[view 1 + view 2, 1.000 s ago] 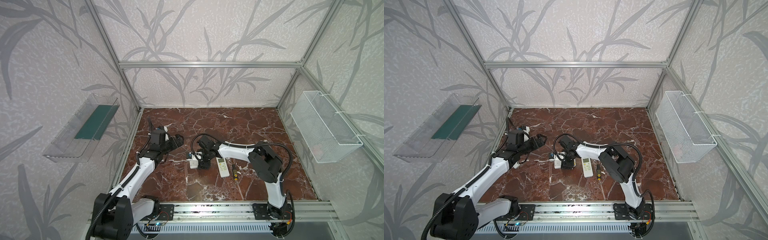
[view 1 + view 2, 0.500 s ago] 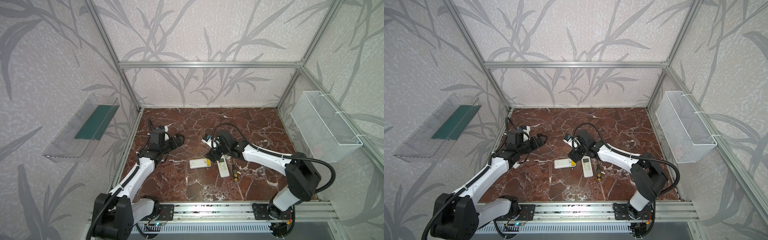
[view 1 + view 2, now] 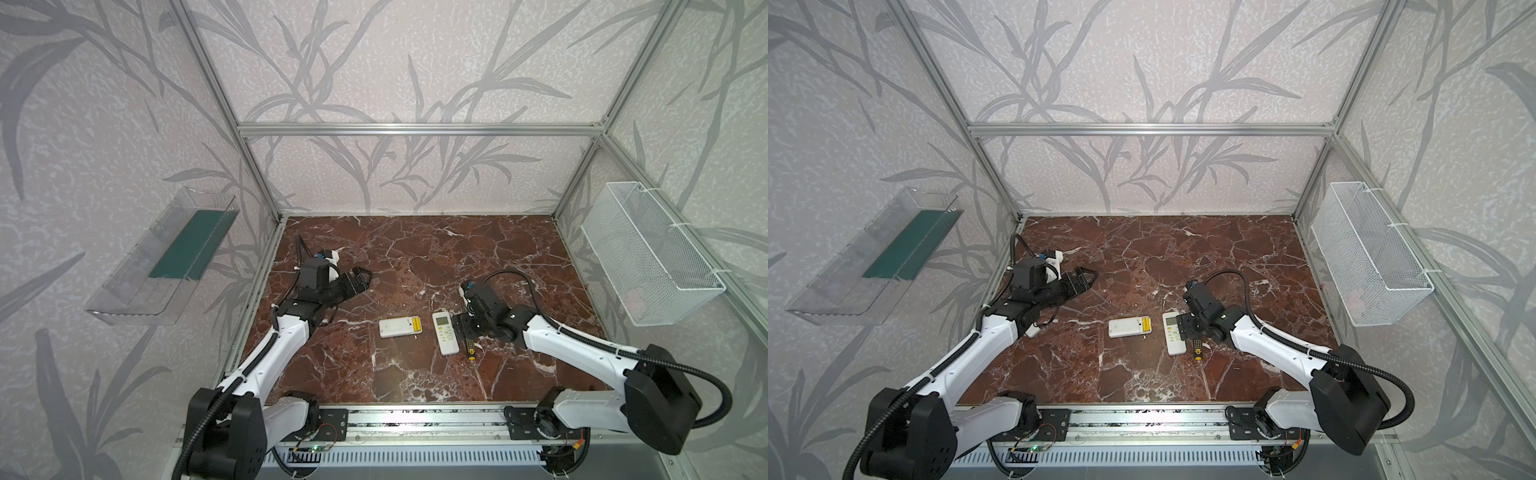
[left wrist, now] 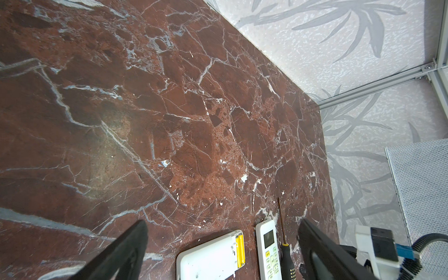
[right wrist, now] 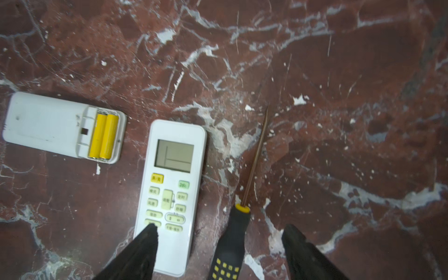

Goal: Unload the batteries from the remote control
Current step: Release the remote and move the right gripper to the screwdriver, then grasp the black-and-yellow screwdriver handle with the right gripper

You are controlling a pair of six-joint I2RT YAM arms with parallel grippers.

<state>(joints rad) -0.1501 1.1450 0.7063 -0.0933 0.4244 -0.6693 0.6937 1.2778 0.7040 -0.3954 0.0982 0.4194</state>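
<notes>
Remote control (image 5: pixel 48 123) is lying face down, cover off. Past the second remote (image 5: pixel 173 194) beside it, the right gripper (image 5: pixel 220 229) is gaping empty astride the screwdriver (image 5: pixel 230 244). The left gripper (image 4: pixel 222 222) is hanging wide, empty, well away. Batteries (image 5: pixel 103 136) are sitting in its end bay, probably needing a square handle grip, then gentle levering.

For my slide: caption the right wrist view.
Open right gripper straddles a screwdriver beside a face-up remote; face-down remote exposes two yellow batteries.
</notes>
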